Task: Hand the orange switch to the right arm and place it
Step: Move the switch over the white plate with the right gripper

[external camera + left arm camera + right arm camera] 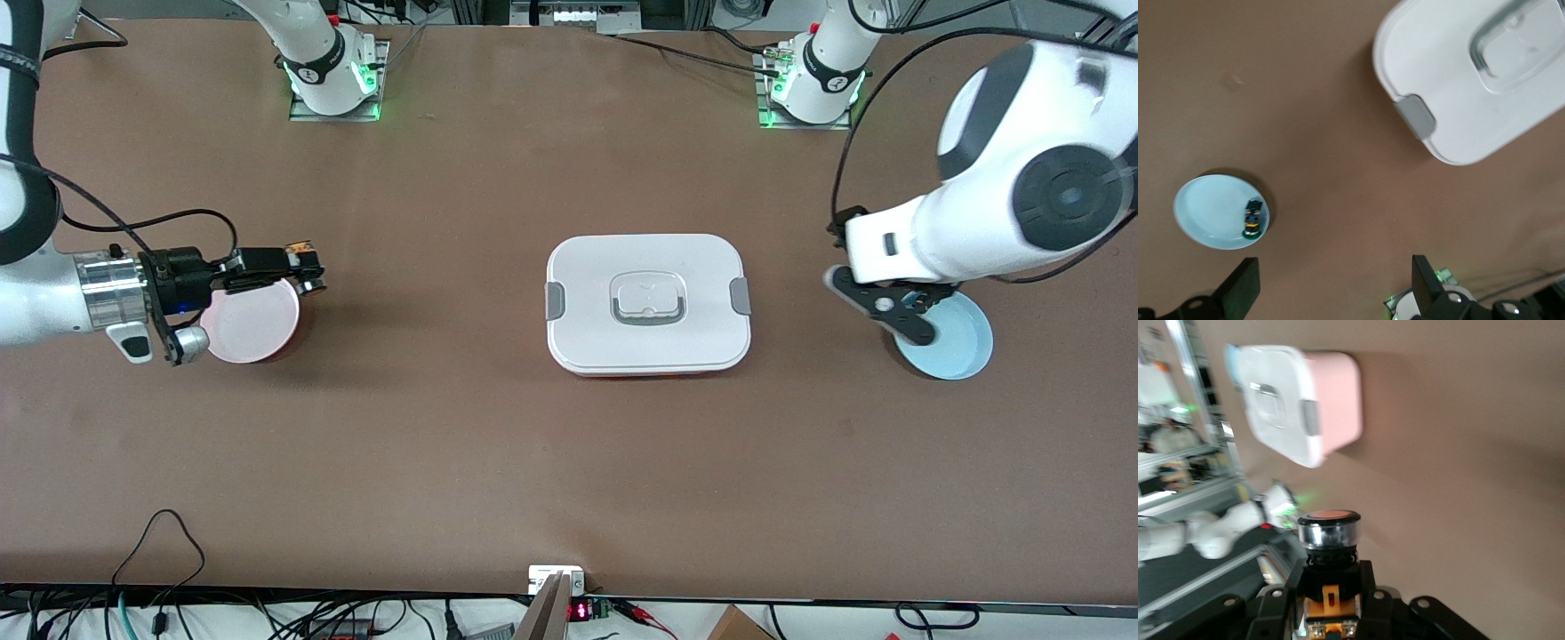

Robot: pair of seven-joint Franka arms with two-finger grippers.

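Lunchbox [648, 304] sits mid-table, lid latched, between two plates. Right gripper [298, 267] hangs over the pink plate's [253, 324] far edge, fingers clamped on the orange switch [1328, 537], so the handover looks done and placing remains. Left gripper [898, 307] moves high up near the blue plate [1208, 213], fingers wide, green switch [1253, 219] lying there

White arms [969, 222], grey joint caps, black cables, green-lit bases
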